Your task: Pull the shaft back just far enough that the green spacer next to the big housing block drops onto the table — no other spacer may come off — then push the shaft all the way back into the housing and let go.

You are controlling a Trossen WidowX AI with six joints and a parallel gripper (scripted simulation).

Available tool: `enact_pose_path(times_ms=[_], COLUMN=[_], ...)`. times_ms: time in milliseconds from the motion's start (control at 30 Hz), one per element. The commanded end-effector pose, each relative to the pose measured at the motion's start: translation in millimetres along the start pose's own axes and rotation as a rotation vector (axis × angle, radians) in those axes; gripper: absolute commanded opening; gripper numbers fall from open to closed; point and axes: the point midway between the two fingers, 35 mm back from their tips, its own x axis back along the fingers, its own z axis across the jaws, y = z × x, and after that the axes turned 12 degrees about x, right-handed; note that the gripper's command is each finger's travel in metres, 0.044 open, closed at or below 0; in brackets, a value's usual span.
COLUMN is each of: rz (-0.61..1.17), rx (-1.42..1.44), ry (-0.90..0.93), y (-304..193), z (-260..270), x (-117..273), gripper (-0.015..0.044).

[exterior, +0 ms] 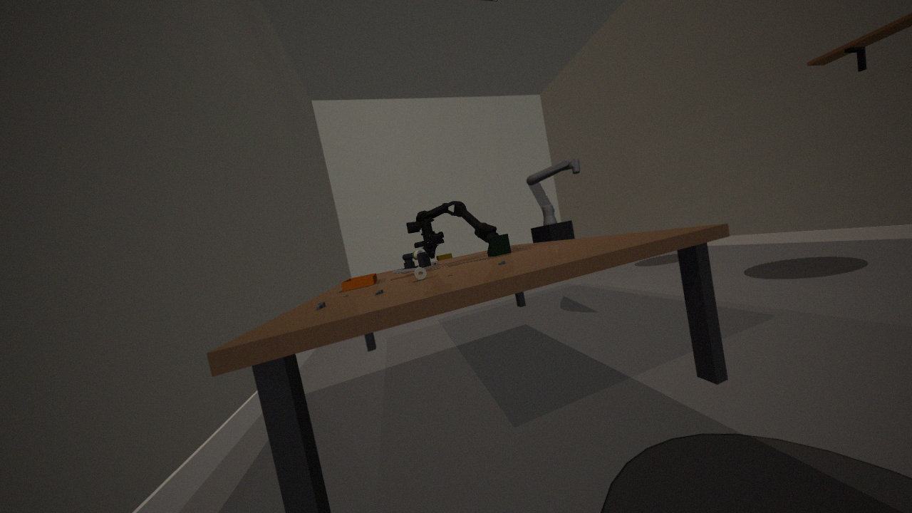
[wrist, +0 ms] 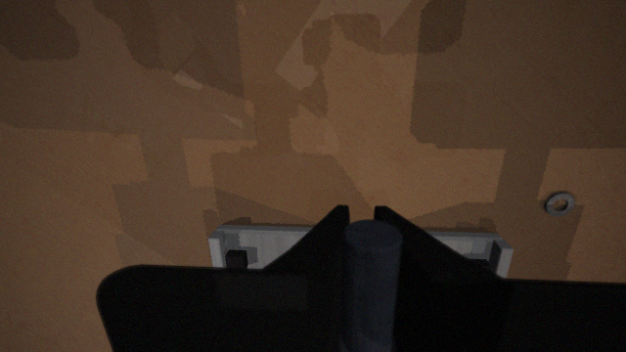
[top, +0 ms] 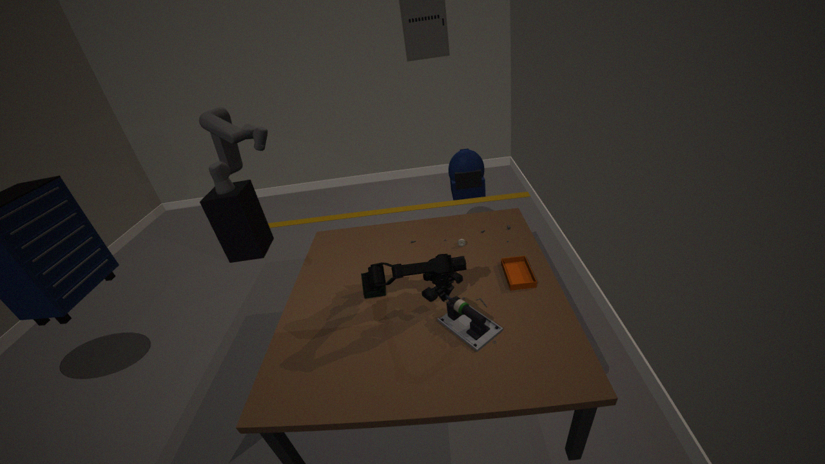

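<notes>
So the fingers (top: 444,297) (exterior: 431,256) are clamped on the shaft (top: 448,298) (wrist: 372,284), right by its free end at the plate's upper-left side in the top view. Shaft's long axis runs upper left to lower right there, with the housing (top: 475,315) (exterior: 408,262) at the far, lower-right end. Green spacer (top: 463,307) (exterior: 415,254) is up in the line beside it, not dropped, white spacer (top: 459,303) (exterior: 419,254) on the fingers' side of it. IMO the pull goes upper left, dead along that axis, in tiny bits; overdo it and white probably falls too. Room looks decent: counter (top: 368,369) (exterior: 548,268) edges are well apart, orange tray (top: 528,285) (exterior: 360,282) sits off to the upper right.
</notes>
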Motion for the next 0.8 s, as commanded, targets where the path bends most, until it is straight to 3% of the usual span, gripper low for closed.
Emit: enact_pose_path(times_ms=[0, 767], rz=[-0.001, -0.001], rx=[-0.003, -0.003], ry=[-0.001, -0.001], y=[0.8, 2.7], z=[-0.1, -0.5], x=[0.2, 0.1], gripper=[0.0000, 0.0000])
